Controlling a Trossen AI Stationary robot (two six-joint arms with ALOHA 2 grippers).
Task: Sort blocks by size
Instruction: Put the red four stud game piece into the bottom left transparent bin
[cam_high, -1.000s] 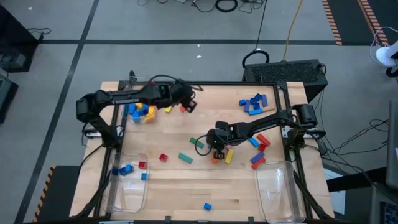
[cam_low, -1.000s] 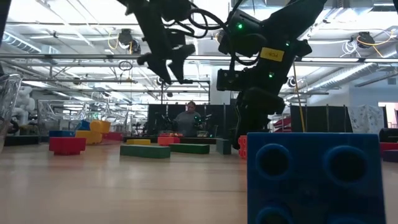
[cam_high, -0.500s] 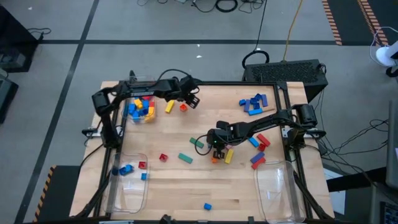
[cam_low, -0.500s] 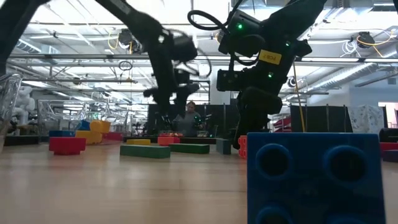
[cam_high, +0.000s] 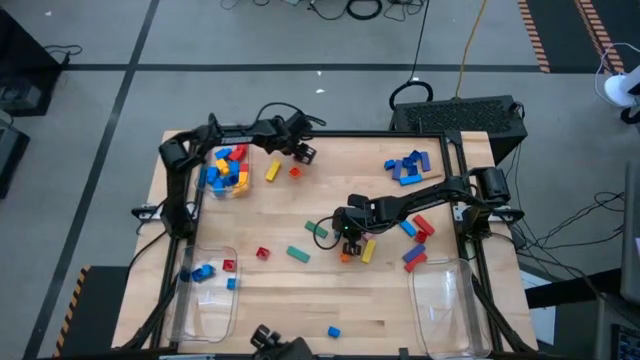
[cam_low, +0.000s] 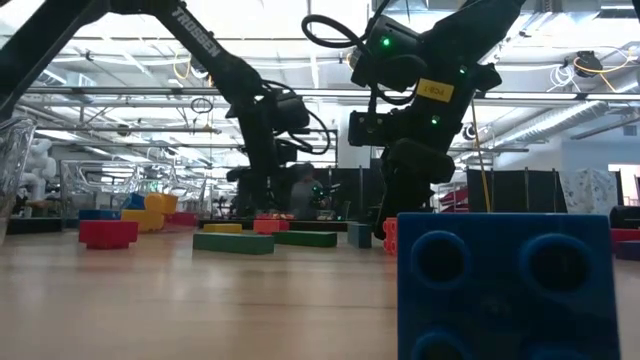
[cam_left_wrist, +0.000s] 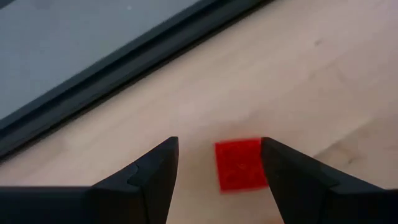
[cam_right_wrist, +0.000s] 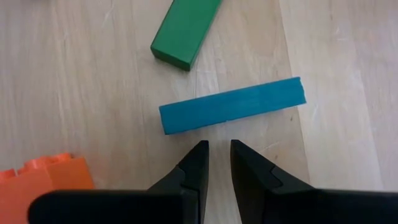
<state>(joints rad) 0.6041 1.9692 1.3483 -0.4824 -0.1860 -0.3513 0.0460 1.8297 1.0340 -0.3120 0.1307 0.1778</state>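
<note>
From above, the wooden table carries blocks scattered in several groups. The left gripper reaches along the far edge, just beside a small red block and a yellow block. At the far left stands a clear bin holding blue, yellow and red blocks. A second clear bin at the near left holds a few blue and red ones. The right gripper sits low near the table's middle, beside a green bar, a teal bar, an orange block and a yellow one. A cluster of blue blocks lies at the far right, red and blue ones farther right, and an empty clear bin at the near right.

At table height, a large blue block fills the near right. Both arms hang down behind it; a red block and a green bar lie to the left.

Past the left wrist, the two fingers stand wide apart, with the red block on the wood between them, untouched.

Past the right wrist, the fingers are nearly together and hold nothing. Just ahead lies the teal bar, the green bar beyond it, and the orange block to one side.
</note>
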